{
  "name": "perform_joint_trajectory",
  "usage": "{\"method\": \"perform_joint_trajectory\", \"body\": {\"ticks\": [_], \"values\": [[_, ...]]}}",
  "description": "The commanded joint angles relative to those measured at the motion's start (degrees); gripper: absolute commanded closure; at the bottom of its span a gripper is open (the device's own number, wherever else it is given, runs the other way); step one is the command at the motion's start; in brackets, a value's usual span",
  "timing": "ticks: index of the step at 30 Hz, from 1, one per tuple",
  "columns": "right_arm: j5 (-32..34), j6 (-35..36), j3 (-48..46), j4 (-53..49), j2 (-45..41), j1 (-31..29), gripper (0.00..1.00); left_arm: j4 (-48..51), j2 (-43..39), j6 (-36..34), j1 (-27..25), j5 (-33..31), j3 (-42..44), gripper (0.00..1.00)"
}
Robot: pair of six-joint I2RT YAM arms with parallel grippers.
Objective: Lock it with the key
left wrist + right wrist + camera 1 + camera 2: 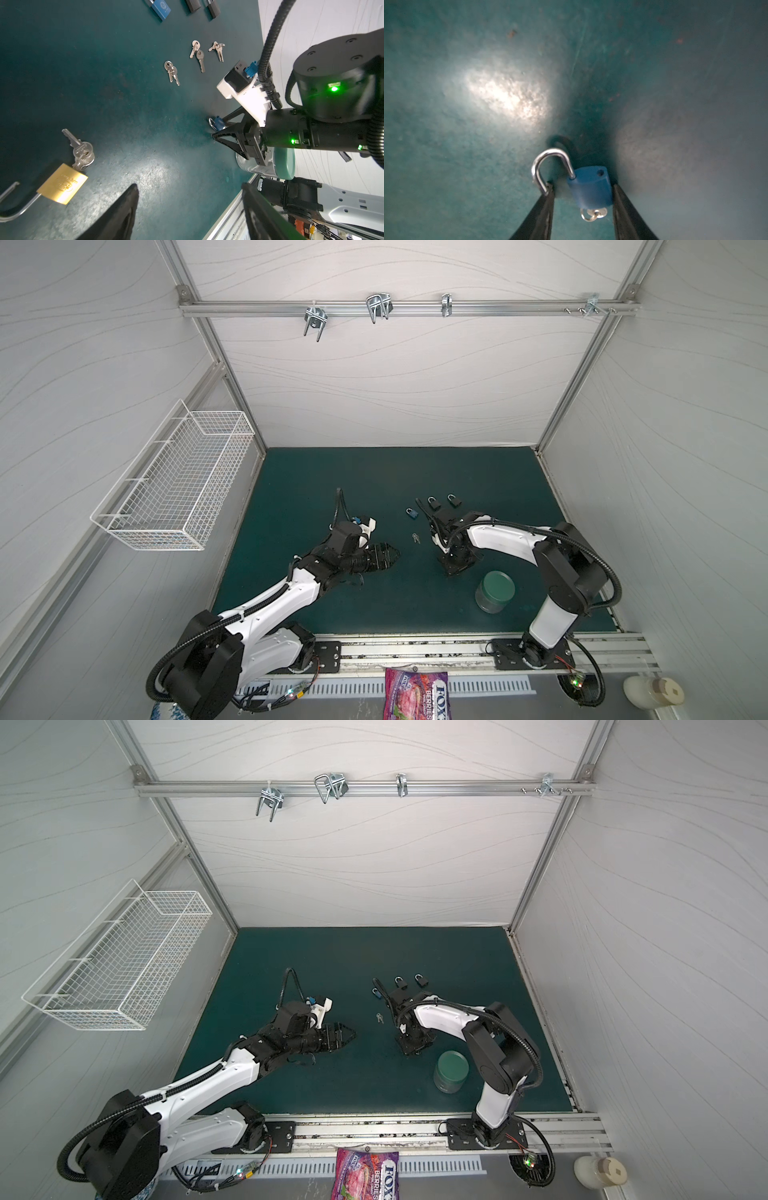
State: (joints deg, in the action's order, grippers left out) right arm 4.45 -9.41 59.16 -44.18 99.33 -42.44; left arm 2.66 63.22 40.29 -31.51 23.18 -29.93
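**Blue padlock [589, 187].** It is lying on the green mat [332, 477], right of centre. Its shackle [548, 164] is standing swung open, and a key [593, 214] on a small ring is sitting in the keyhole.

**Right gripper [581, 187].** Your gripper is pointing down at the mat and clamping across the lock. One finger [544, 207] is pressing on the shackle's free leg, and the other is bearing against the side of the blue body. In both top views the gripper is hiding the lock from you.

**Surroundings.**
- A jar with a green lid [495, 591] is standing just beside that gripper, toward the near edge.
- A loose pair of keys [415, 537] is lying between your two grippers, and the left wrist view is showing two further pairs [198, 55] close by.
- Behind them, a second blue padlock [411, 513] and two black padlocks [434, 503] are sitting in a row.

**Left gripper [388, 558].** It is sitting low over the mat, left of centre, with its jaws standing wide apart and gripping nothing. In its wrist view a brass padlock [62, 184] is lying near one fingertip. That padlock's shackle is open and a bunch of keys [82, 149] is touching its base.

**Periphery.** A white wire basket [174, 485] is hanging on the left wall. A purple candy bag [415, 695] is lying off the mat at the front.
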Motion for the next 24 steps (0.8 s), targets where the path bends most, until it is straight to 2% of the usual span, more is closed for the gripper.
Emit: {"method": "perform_joint_trajectory", "body": {"ticks": [1,6,8,17,24], "values": [[1.4,0.3,0.0,1.4,2.3,-0.5,0.61,-1.0,0.5,-1.3,0.4,0.9,-3.4,0.22],[1.0,0.3,-0.1,1.6,1.8,-0.4,0.66,-0.4,-0.8,-0.7,0.5,0.3,-3.4,0.22],[1.3,0.3,-0.5,1.6,0.7,-0.7,0.71,-0.2,-1.3,-0.5,0.5,0.1,-3.4,0.22],[2.8,0.3,-3.3,2.6,-7.7,-0.8,0.8,2.2,-4.7,0.0,0.5,-1.4,-2.9,0.22],[1.8,-0.3,-5.4,4.7,-16.4,-0.8,0.82,1.1,-4.5,1.2,0.9,1.2,-3.9,0.21]]}}
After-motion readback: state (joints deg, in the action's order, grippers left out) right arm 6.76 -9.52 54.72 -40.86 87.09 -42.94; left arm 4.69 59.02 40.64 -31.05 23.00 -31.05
